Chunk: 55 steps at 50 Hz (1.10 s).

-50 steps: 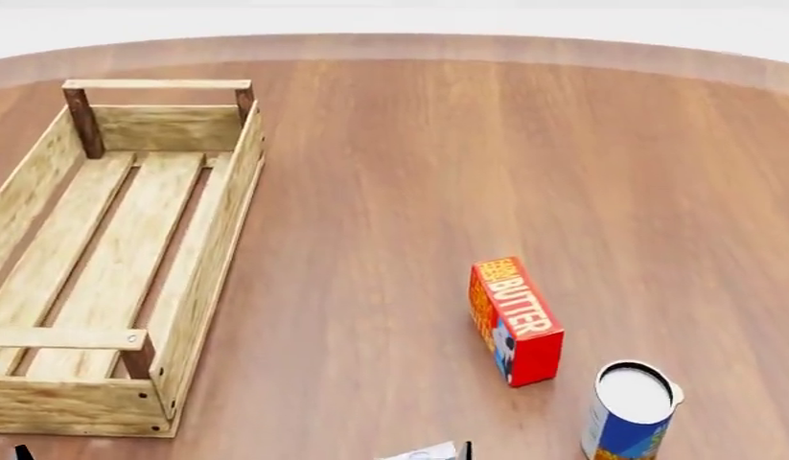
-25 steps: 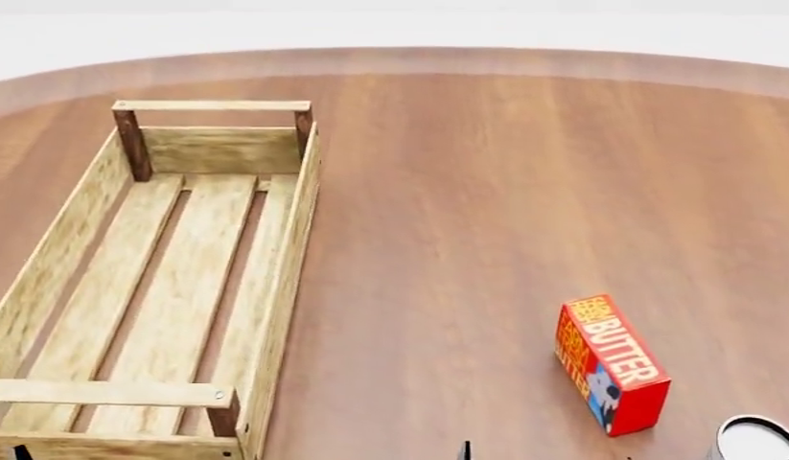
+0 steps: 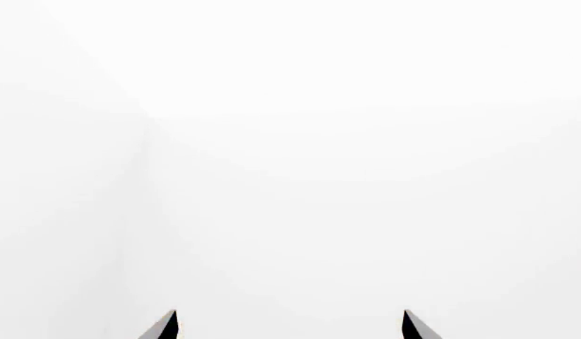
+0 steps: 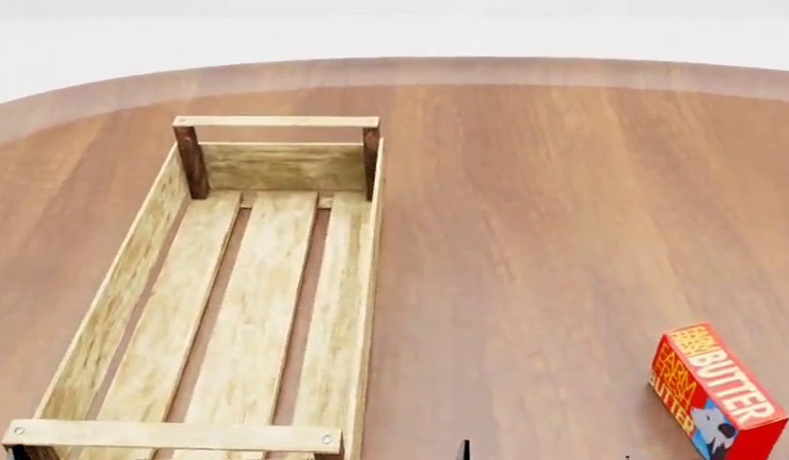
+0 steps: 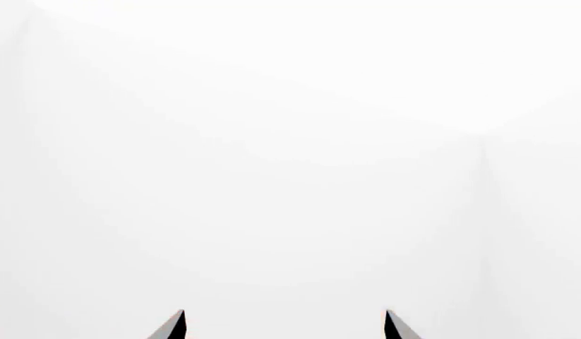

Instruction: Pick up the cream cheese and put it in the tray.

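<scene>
A large rectangular crate of pale wooden slats, the tray (image 4: pixel 247 297), sits on a round, reddish-brown wooden table (image 4: pixel 535 211) and serves as the anchor for everything else here. It has low sides, three long floor slats with dark gaps between them, dark brown corner posts and a light handle bar across its far end; a second bar crosses its near end, where the crate runs out of the head view. Nothing lies inside it. Well off to the right of the tray, and nearer the robot than the tray's far end, stands a red-orange butter box (image 4: pixel 716 391) with yellow lettering, turned at an angle to the tray's long sides and clear of it. The cream cheese is nowhere to be seen in any view, so I cannot tell where it lies relative to the tray. The left gripper (image 3: pixel 288 326) shows only two dark fingertips set well apart against a blank white background, holding nothing between them; the right gripper (image 5: pixel 284 326) looks the same, its two dark tips spread wide with only white between them. Neither wrist view shows the tray or the table at all.
</scene>
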### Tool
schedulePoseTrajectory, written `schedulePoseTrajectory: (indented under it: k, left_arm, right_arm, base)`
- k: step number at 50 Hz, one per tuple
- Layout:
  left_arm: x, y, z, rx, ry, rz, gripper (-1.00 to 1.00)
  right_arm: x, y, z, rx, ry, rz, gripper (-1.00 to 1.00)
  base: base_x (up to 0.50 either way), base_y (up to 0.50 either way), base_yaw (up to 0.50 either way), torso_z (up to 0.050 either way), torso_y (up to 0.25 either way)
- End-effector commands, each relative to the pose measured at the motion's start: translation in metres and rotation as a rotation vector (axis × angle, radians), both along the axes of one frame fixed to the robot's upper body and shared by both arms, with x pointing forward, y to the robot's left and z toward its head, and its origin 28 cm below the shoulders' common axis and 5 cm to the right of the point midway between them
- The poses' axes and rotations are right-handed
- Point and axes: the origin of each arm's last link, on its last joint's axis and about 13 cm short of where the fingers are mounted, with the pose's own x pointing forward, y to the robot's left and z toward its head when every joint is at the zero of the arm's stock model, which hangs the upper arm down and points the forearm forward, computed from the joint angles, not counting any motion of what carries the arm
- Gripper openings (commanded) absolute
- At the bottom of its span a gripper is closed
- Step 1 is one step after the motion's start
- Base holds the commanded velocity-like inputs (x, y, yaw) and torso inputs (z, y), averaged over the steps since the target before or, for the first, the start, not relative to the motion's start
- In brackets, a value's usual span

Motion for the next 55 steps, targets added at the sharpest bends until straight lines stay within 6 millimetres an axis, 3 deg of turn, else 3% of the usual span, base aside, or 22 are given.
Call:
schedulePoseTrajectory:
  k: [1,55]
  left_arm:
    - [0.0005,0.0003,-0.0003,0.0,-0.001,0.001,1.0]
    - [-0.0002,0.0,-0.0003,0.003,-0.005,0.004,1.0]
  right_arm:
    - [0.0004,0.0003,-0.0001,-0.001,0.0,-0.002,1.0]
    - [0.0011,0.0007,-0.0011,0.002,0.007,0.0,1.0]
  base:
    - [0.13,0.3,0.0,0.0,0.0]
    - [0.12,0.3,0.0,0.0,0.0]
